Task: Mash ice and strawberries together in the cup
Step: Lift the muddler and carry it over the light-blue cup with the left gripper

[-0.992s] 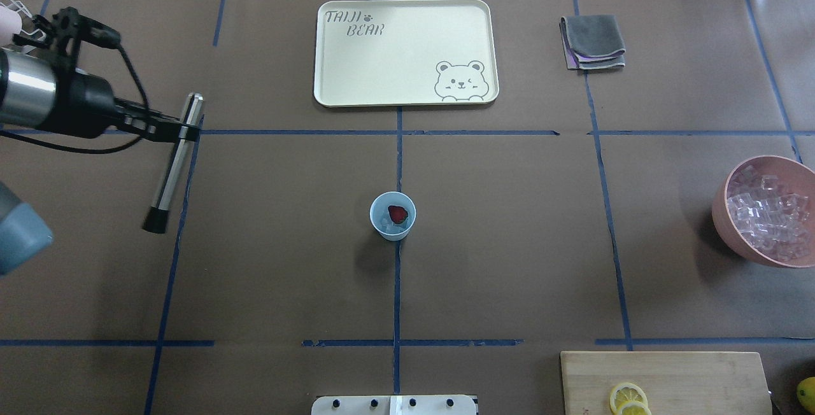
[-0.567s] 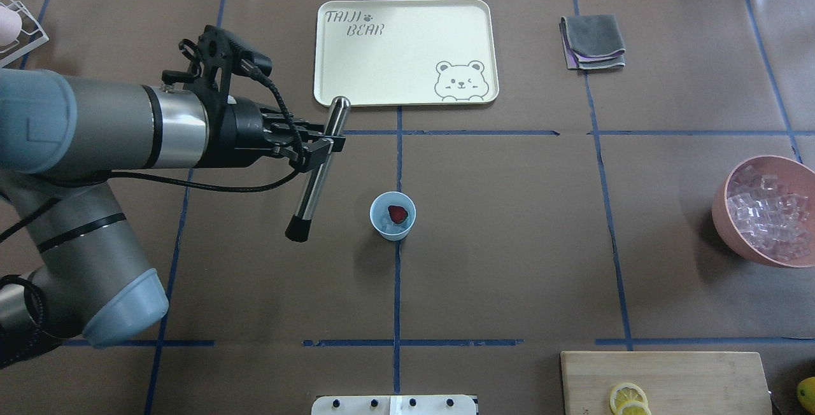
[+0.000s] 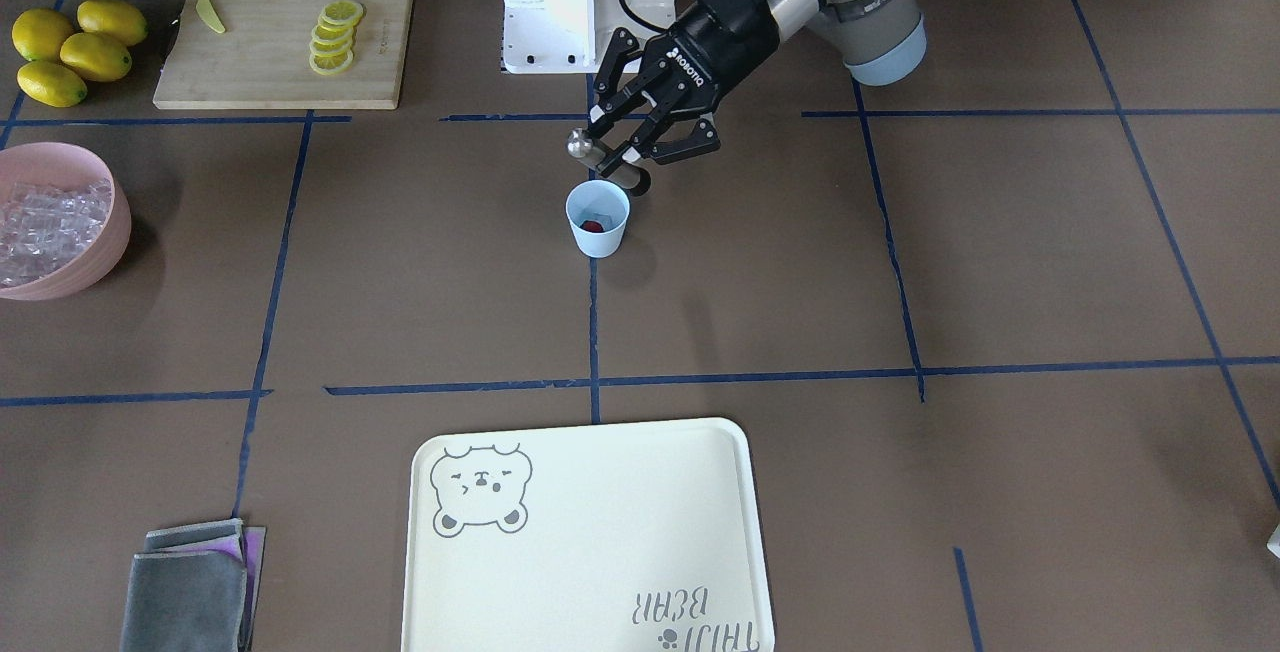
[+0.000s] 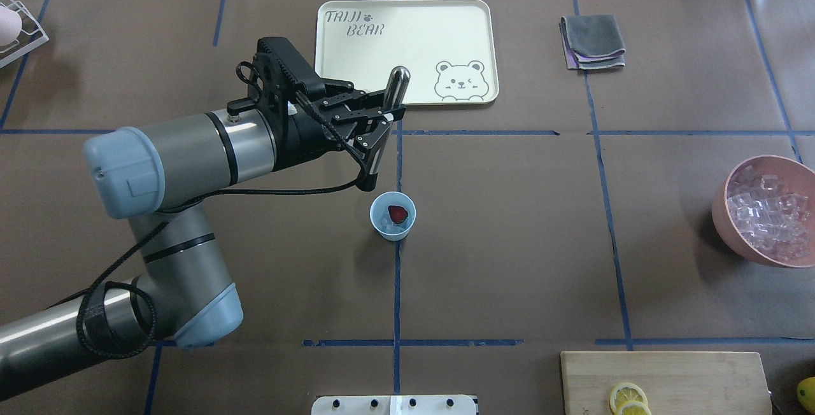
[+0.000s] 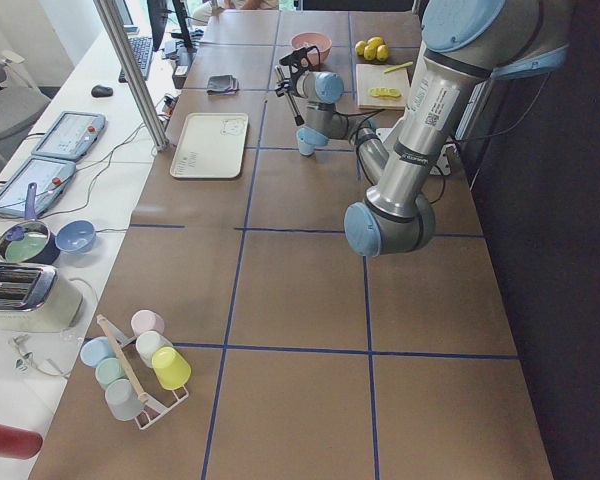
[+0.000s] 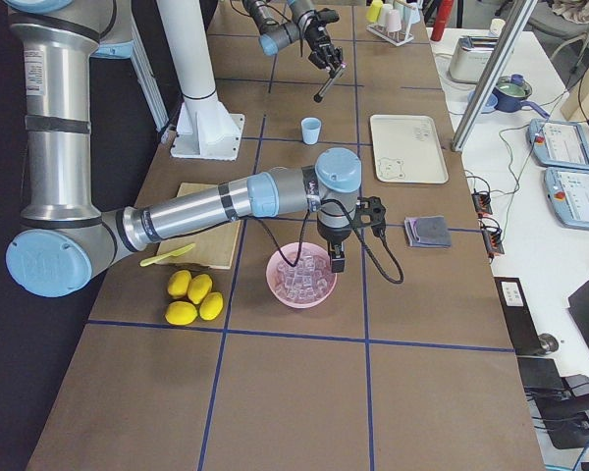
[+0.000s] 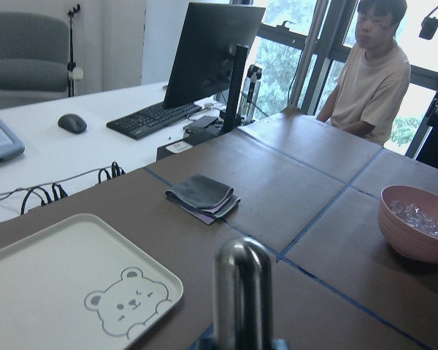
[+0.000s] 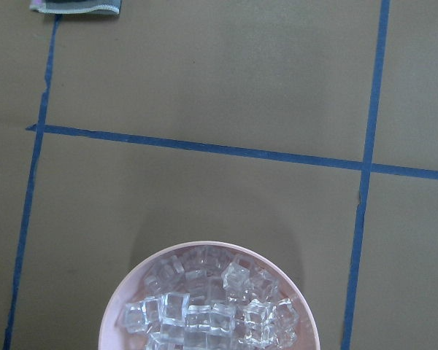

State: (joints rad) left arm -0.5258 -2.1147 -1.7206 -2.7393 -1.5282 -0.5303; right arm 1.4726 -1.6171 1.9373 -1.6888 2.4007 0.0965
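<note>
The left end effector [image 4: 382, 117] was clamped around a slim polished-steel muddler [image 4: 398, 81] with a black tip, holding it tilted, the tip just beside the rim of the small pale-blue tapered cup [image 3: 598, 237]. That cup stood at the middle of the brown counter [image 4: 509, 243] on a blue tape line [image 4: 396, 288] (a red strawberry [image 4: 398, 214] lay on a few clear ice cubes [image 4: 384, 219] inside). The right end effector [image 6: 336, 260] hung over the big pink bowl [image 4: 721, 216] of ice; whether it was apart or together could not be told.
</note>
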